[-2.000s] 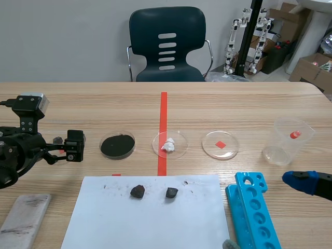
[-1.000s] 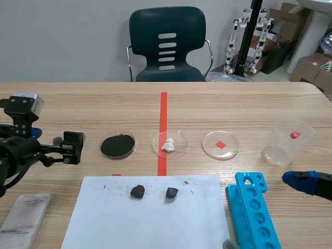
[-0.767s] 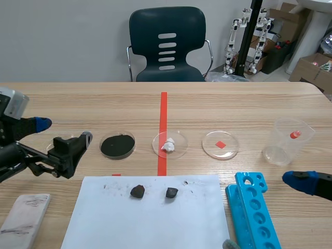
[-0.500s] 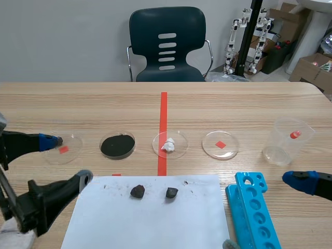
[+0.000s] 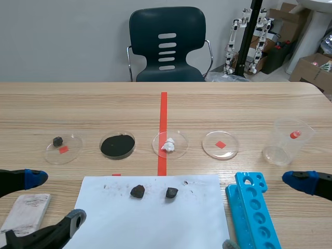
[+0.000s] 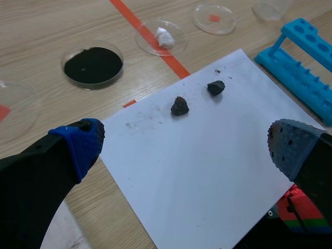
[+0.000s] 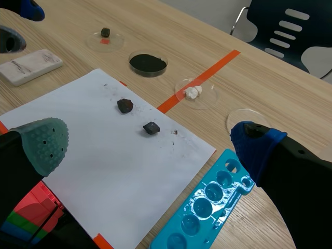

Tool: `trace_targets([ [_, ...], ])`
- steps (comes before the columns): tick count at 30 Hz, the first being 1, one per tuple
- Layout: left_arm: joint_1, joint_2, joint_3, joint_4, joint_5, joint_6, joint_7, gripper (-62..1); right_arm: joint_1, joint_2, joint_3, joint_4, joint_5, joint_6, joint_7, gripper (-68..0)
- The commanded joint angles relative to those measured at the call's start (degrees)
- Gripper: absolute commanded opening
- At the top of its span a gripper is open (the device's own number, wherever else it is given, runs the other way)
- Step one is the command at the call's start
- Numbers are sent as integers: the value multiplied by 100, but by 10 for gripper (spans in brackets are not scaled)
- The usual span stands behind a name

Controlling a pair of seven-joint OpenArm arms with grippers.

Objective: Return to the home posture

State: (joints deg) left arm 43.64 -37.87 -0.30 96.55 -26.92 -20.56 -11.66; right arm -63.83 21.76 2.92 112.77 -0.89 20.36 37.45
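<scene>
Paper, white, flat in the near middle, with two dark lumps on top. Left gripper raised above the table at the near left, fingers wide apart, holding nothing, close to a white block. Right gripper raised above the table at the near right, fingers spread wide too (nothing in between), by the blue rack. Farther off, a row of small round dishes. At the far right, a clear cup.
</scene>
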Motion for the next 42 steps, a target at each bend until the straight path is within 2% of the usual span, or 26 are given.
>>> trace_targets([
  [1, 122, 116, -164, 59, -57, 9, -181, 14, 4, 48, 39, 42, 61, 0, 105, 4],
  [5, 337, 197, -356, 59, -55, 9, -219, 14, 2, 48, 39, 42, 61, 0, 103, 4],
  [32, 330, 195, -358, 59, -46, 7, -136, 14, 2, 48, 39, 42, 61, 0, 105, 4],
  [37, 330, 195, -358, 59, 260, 7, -138, 14, 2, 48, 39, 42, 61, 0, 105, 4],
  [42, 330, 195, -358, 59, 295, 9, -140, 14, 2, 48, 39, 42, 61, 0, 105, 4],
])
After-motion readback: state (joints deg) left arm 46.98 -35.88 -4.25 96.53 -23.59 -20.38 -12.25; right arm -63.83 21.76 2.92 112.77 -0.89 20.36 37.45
